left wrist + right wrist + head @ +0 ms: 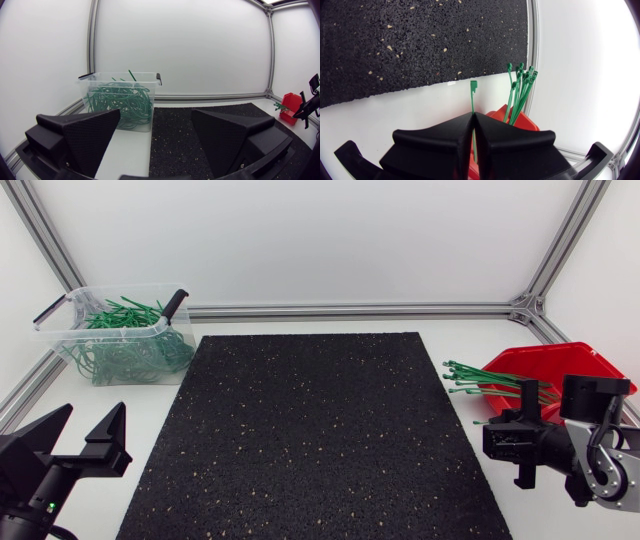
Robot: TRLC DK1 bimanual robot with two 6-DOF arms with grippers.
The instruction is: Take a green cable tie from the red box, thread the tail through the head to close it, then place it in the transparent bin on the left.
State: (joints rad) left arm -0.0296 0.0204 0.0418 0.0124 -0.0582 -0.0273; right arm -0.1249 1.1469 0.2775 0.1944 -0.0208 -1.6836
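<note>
The red box (565, 364) stands at the right edge of the table, with a bundle of green cable ties (492, 380) poking out over its rim toward the mat. My right gripper (493, 438) hovers at the box's near corner. In the right wrist view it (473, 118) is shut on a single green cable tie (473, 97), whose head sticks out ahead of the fingertips over the white table. The red box (522, 121) and the other ties (520, 90) lie just beside it. My left gripper (90, 423) (155, 132) is open and empty at the front left.
The transparent bin (72, 308) (119, 79) at the back left holds several looped green ties. A black speckled mat (320, 430) covers the middle of the table. Aluminium frame rails run along the back and sides.
</note>
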